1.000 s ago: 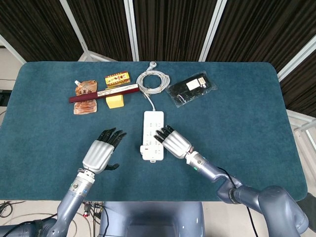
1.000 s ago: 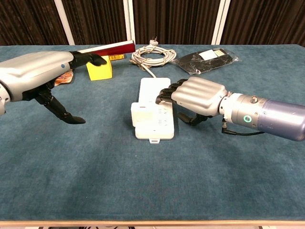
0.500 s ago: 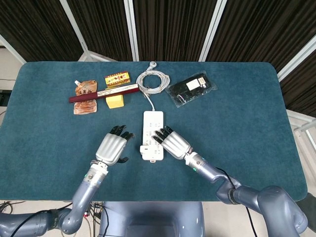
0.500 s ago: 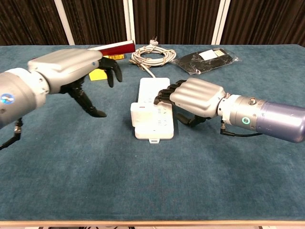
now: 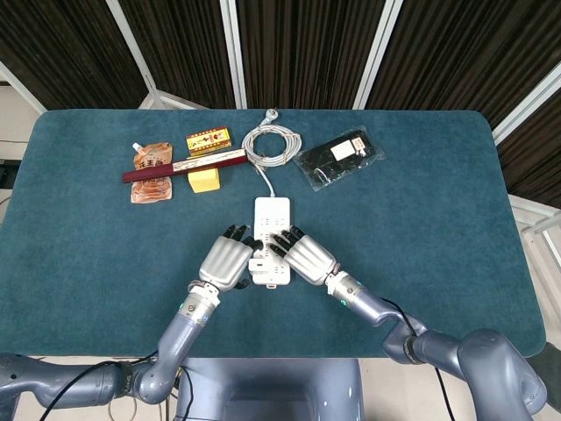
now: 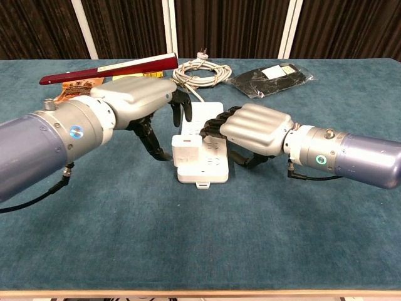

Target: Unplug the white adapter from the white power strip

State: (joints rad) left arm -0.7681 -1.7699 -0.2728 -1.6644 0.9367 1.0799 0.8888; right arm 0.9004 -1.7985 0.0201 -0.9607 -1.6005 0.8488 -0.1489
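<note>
Beyond the white power strip (image 5: 271,237) on the tabletop (image 5: 438,219): orange pouch (image 5: 150,171), red stick (image 5: 184,164), yellow block (image 5: 205,180), coiled cable (image 5: 271,142), black bag (image 5: 341,158). Left hand (image 5: 228,260) open beside white adapter (image 5: 261,264), plugged at near end; right hand (image 5: 306,256) pressing strip, fingers curled.

The surface (image 5: 438,246) has a blue-green cloth top. A white power strip (image 5: 272,230) lies in the middle, with its white cord (image 5: 271,145) curled up at the back. To the left are an orange pouch (image 5: 151,172), a long dark red stick (image 5: 184,165), a yellow block (image 5: 204,181) and a small yellow box (image 5: 208,140), and a black bag (image 5: 342,159) lies to the right.
</note>
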